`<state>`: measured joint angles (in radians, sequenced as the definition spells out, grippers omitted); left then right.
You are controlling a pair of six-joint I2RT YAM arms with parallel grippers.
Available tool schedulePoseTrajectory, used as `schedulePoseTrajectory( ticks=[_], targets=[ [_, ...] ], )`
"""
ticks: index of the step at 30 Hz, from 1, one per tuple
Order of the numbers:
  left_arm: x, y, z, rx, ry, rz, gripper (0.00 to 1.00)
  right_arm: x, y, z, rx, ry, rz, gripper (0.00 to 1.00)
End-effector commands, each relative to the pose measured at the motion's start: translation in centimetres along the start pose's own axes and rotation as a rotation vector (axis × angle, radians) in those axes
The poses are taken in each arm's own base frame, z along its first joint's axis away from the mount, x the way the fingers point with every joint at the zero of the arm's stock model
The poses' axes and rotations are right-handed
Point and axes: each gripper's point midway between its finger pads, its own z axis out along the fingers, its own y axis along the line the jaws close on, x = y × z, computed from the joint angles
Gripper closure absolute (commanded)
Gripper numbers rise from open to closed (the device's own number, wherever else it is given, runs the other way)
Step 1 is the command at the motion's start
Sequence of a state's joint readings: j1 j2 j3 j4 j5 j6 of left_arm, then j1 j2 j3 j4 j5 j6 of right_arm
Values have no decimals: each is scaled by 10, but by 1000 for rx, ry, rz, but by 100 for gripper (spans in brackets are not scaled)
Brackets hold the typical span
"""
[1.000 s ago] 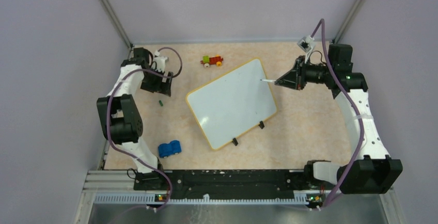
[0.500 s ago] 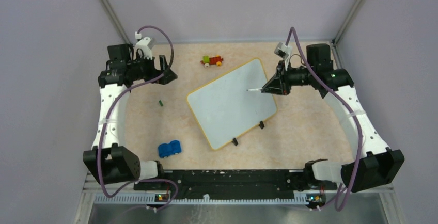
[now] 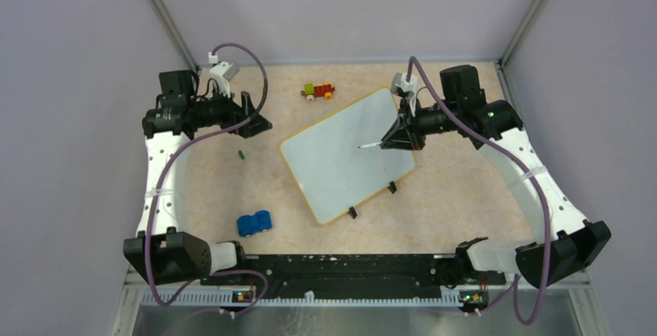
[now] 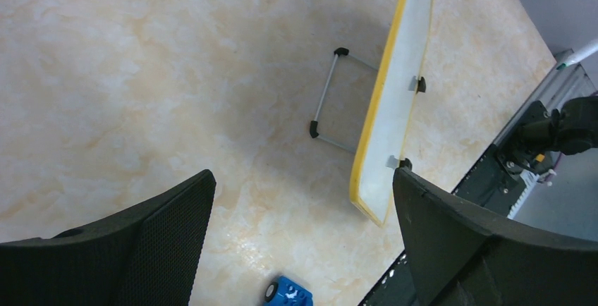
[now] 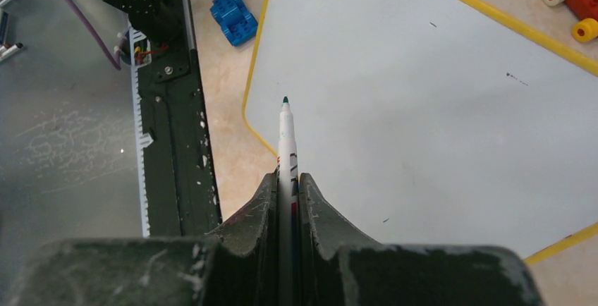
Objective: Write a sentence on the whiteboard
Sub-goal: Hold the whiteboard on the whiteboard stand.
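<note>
Both arms have shifted within the last second: our right arm has carried the marker [image 3: 370, 145] from just off the far right corner of the whiteboard [image 3: 349, 154] inward over its middle, and our left arm has unfolded from a tucked pose beside the small green cap [image 3: 242, 153] to hold its wrist high at the far left. Our right pincer [image 5: 285, 182] is clamped tight around the marker's barrel, the green tip pointing ahead of it. Our left pincer [image 4: 303, 178] is spread wide and empty. The whiteboard sits mid-counter [image 3: 465, 189], propped on a wire stand, with the blue toy car [image 3: 254, 223] near its front corner and the toy train [image 3: 318, 90] beyond its far edge. We see no sentence on it, only a few faint specks, so we judge that the writing step is only about to start. The tip does not touch the surface. Next we need to lower the tip onto the board at the start of line 1, with light, steady pressure, leaving room for 2 lines.
</note>
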<state>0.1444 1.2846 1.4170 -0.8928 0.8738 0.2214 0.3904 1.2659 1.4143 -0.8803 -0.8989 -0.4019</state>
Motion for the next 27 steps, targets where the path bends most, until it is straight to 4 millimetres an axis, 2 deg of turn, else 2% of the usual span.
schedulePoseTrajectory(
  ticks=[1,6,13,16,17,21,27],
  targets=[
    [3,-31,-11,103,-26,49,1,-2,10,1,-29,27,-52,100],
    [7,-47,-15,170,-27,35,1,-2,19,8,-8,39,-54,100],
    [-2,-78,-24,332,-75,56,1,-13,28,25,46,31,-105,100],
    [4,-87,-25,399,-79,39,6,-23,36,36,50,14,-129,100],
    [8,-86,-23,403,-77,32,8,-26,38,40,53,10,-140,100],
    [23,-62,-8,321,-53,37,17,-33,43,60,68,23,-196,100],
    [35,-56,6,367,-40,-5,23,-40,42,85,78,41,-282,100]
  ],
)
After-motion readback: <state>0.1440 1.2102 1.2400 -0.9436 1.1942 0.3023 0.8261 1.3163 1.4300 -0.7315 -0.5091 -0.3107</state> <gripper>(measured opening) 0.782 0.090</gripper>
